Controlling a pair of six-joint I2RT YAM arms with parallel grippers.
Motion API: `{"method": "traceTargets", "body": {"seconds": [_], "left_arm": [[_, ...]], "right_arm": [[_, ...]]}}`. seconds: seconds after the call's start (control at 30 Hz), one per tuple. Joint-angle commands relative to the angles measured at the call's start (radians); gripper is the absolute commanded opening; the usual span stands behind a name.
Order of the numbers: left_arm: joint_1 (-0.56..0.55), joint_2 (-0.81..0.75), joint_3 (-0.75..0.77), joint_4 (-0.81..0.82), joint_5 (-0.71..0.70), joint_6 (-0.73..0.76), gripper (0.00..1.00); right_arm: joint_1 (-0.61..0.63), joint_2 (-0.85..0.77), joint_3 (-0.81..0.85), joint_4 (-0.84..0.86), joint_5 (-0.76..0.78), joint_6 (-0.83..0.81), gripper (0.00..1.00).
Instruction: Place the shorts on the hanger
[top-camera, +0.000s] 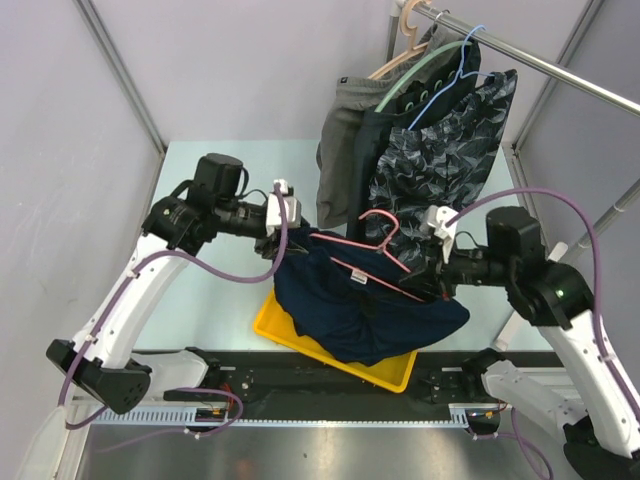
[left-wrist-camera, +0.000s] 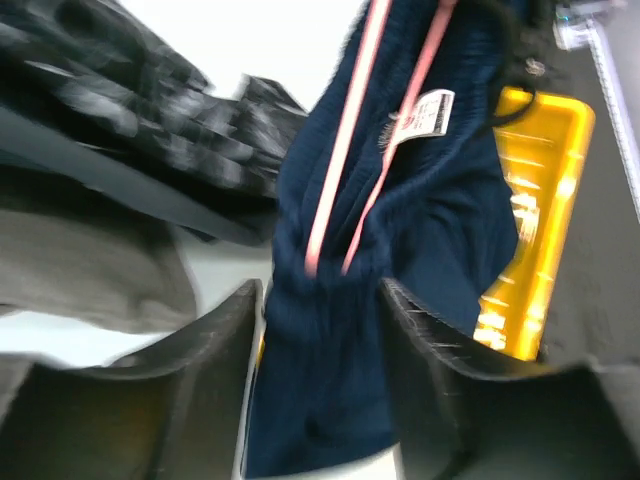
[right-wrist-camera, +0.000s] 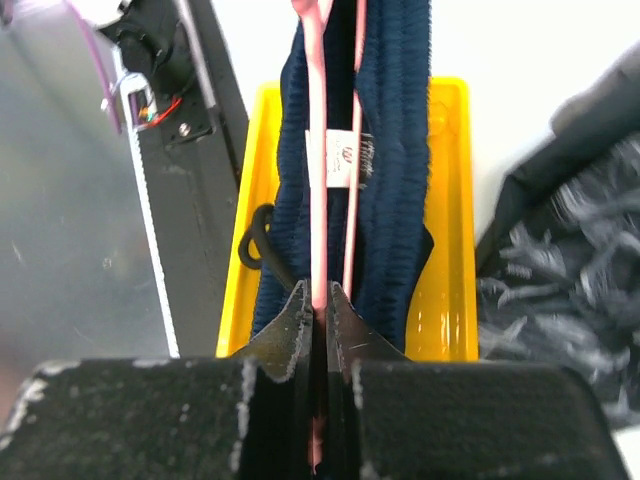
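- Near edge first: a yellow plastic tray (top-camera: 400, 378) sits on the pale table (top-camera: 215, 290), with open surface to its left.
- The plain dark navy shorts (top-camera: 350, 320) are slung above the tray, and their folds hide most of its inside.
- The right pincer (right-wrist-camera: 318, 300) is pressed together on the thin pink-red wire hanger (right-wrist-camera: 317, 100), right at the waistband.
- The left pincer (left-wrist-camera: 320, 300) is spread, with navy cloth between its fingers.
- Far right is crowded: plain grey shorts (top-camera: 340, 150) and black-grey patterned shorts (top-camera: 440, 160) hang from a metal rail (top-camera: 540, 65).
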Motion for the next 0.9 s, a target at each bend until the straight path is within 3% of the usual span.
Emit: {"method": "traceTargets", "body": {"seconds": [0.0, 0.03, 0.17, 0.43, 0.63, 0.87], "left_arm": [[0.009, -0.044, 0.033, 0.234, 0.046, -0.198, 0.71], [0.008, -0.048, 0.033, 0.256, 0.045, -0.218, 0.84], [0.008, -0.056, 0.03, 0.342, 0.045, -0.283, 0.99], [0.008, -0.07, 0.005, 0.39, 0.054, -0.326, 1.0], [0.008, -0.093, -0.039, 0.406, 0.06, -0.338, 1.0], [0.003, -0.079, -0.039, 0.382, 0.077, -0.327, 1.0]], "right_arm": [[-0.029, -0.086, 0.045, -0.003, 0.058, 0.128, 0.0], [-0.032, -0.106, 0.051, -0.011, 0.082, 0.154, 0.0], [-0.051, -0.165, 0.075, -0.071, 0.149, 0.236, 0.0], [-0.282, -0.313, 0.084, -0.226, 0.083, 0.296, 0.0], [-0.525, -0.42, 0.109, -0.327, 0.098, 0.378, 0.0], [-0.719, -0.362, 0.294, -0.399, 0.293, 0.457, 0.0]]}}
